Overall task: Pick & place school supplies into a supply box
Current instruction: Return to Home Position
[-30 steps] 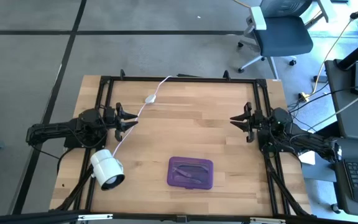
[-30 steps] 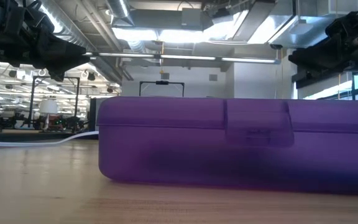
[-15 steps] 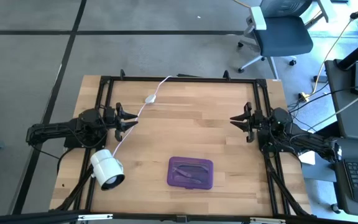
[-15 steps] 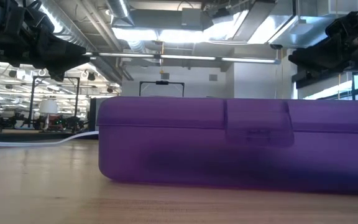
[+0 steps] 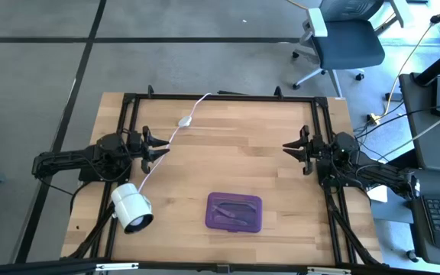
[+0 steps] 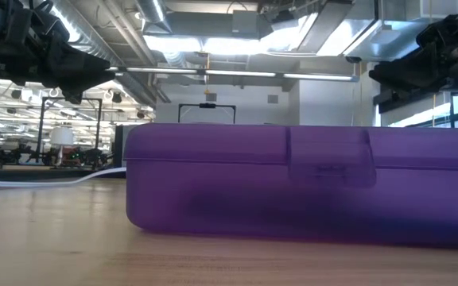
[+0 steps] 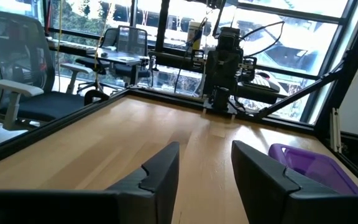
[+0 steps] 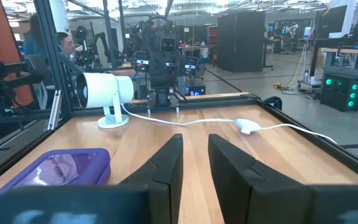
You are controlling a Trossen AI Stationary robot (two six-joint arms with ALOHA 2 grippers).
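Note:
The purple supply box (image 5: pixel 234 212) lies flat and shut on the table near its near edge; the low view shows its front wall and latch (image 6: pixel 330 168). Dark thin shapes of school supplies (image 5: pixel 236 211) show faintly through its lid. My left gripper (image 5: pixel 163 145) hovers open over the table's left side, far from the box, which shows off to one side in its wrist view (image 7: pixel 309 165). My right gripper (image 5: pixel 286 147) hovers open over the right side, its fingers a narrow gap apart (image 8: pixel 195 140); the box (image 8: pixel 55 171) lies ahead and to the side.
A white cylindrical lamp (image 5: pixel 132 208) stands near the table's near-left corner, left of the box. Its white cable with an oval switch (image 5: pixel 185 120) runs to the far edge. A dark frame rails the table's sides. An office chair (image 5: pixel 342 38) stands beyond the far edge.

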